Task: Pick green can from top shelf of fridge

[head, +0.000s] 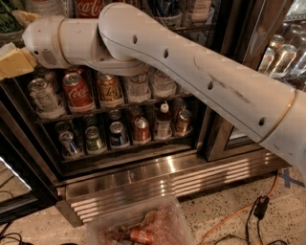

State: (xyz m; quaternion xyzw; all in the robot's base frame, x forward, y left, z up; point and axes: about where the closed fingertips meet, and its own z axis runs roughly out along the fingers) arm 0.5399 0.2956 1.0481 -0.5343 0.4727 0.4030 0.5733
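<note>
The fridge (158,179) fills the view, its door open. The green can (6,21) shows only as a green sliver at the top left edge, on the top shelf (191,27), left of a red Coca-Cola can (88,6). My white arm crosses the view from the right. My gripper (10,43) is at the far left at top-shelf height. Its tan fingers (15,63) stand apart, one above and one below, next to the green can. I cannot tell whether they touch it.
Lower wire racks hold several cans and small bottles, among them a Coca-Cola can (76,91). A ribbed steel grille (158,184) runs along the base. A clear plastic bin (138,227) with wrappers sits on the floor. An orange cable (229,215) lies at the right.
</note>
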